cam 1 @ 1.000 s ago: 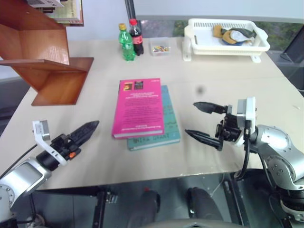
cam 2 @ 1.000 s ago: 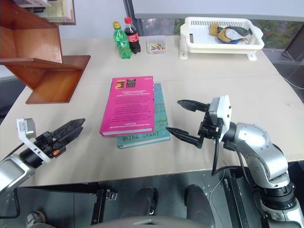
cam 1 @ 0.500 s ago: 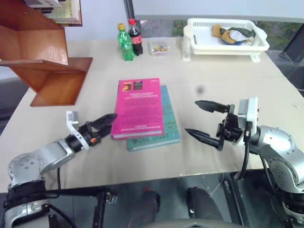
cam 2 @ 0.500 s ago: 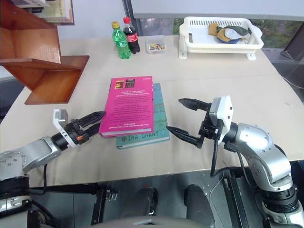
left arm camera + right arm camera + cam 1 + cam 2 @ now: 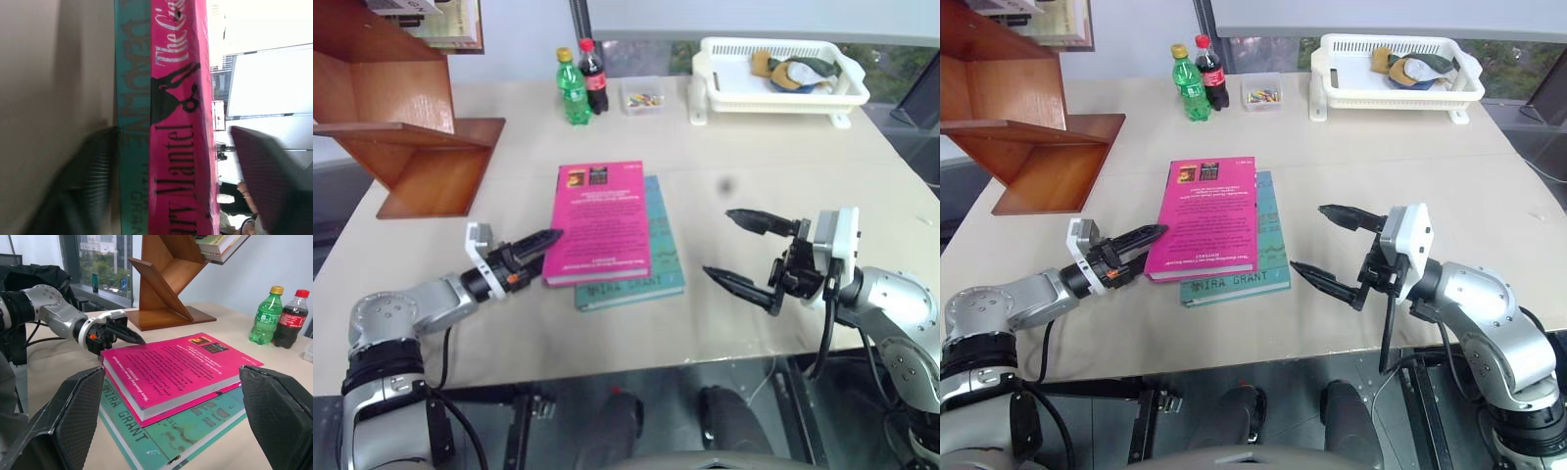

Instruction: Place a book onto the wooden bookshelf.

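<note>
- Lying flat mid-surface: the pink book (image 5: 600, 221), resting on top of a teal-green book (image 5: 656, 266), spine side facing the left end effector (image 5: 540, 245).
- Straddling the pink book's spine edge with the left end effector: one finger riding above the cover, the other low beside the teal spine, as seen in the left wrist view; fingers spread with the book between them, not yet pinching anything.
- Hanging clear on the books' other side: the right end effector (image 5: 1332, 245), fingers spread wide, holding nothing, aimed across at the stack.
- Standing well apart at the surface's far left corner: the wooden bookshelf (image 5: 406, 132), slanted panels rising, other books resting on an upper board.
- Risking a double pick: lower finger sitting at the teal book's level, so closing there likely clamping both volumes, or dragging the teal one along.
- Risking a skid: pushing level against the spine, likely sliding the stack instead of wedging between the books.
- Risking sag or slip: a thin pinch at one edge, the paperback probably drooping on the lift.
- Noting the beige surface (image 5: 509, 323) otherwise: a green bottle (image 5: 574, 88) and a cola bottle (image 5: 595, 76) at the back, a small clear box (image 5: 642, 97) beside them, a white basket (image 5: 781, 90) with cloth inside.
- Noting windows behind, as seen in the right wrist view.
</note>
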